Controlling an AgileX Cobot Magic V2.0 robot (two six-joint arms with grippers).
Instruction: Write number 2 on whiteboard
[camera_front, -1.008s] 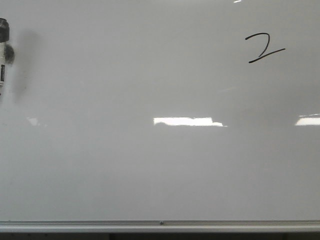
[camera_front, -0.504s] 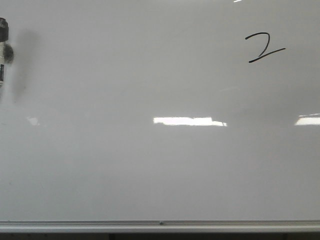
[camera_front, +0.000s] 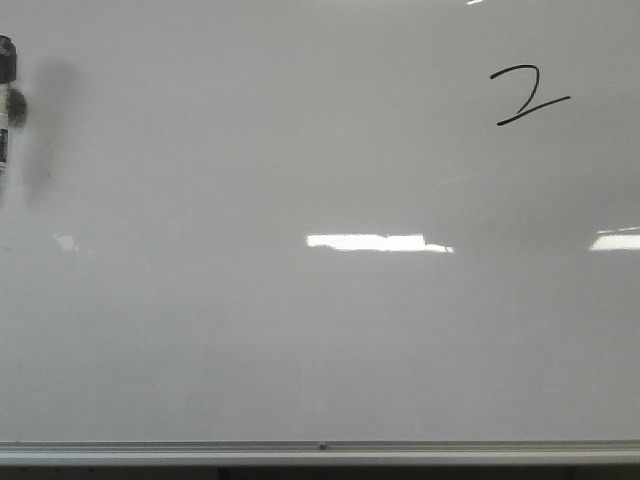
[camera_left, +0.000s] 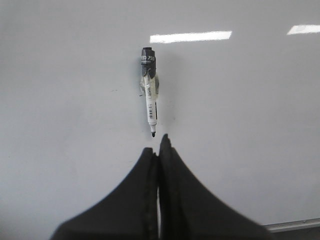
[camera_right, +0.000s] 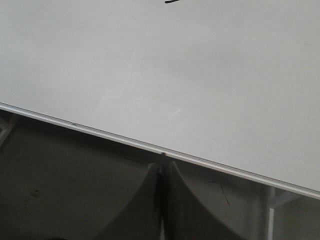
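Observation:
The whiteboard (camera_front: 320, 330) fills the front view, glossy white-grey. The number 2 (camera_front: 528, 97) is drawn in thin black ink at its upper right, slanted, with a long bottom stroke. A black-and-white marker (camera_front: 8, 110) shows at the far left edge. In the left wrist view the marker (camera_left: 150, 97) rests against the board, tip toward my left gripper (camera_left: 159, 147), which is shut, empty and just short of the tip. My right gripper (camera_right: 162, 162) is shut and empty at the board's lower edge. Neither gripper shows in the front view.
A silver rail (camera_front: 320, 452) runs along the board's bottom edge; it also shows in the right wrist view (camera_right: 210, 165). Below it lie a dark surface (camera_right: 60, 190) and a grey metal leg (camera_right: 271, 210). Bright light reflections (camera_front: 378, 242) sit mid-board.
The marker at the left edge of the front view has slipped slightly further out of frame. The number 2 and the board look the same.

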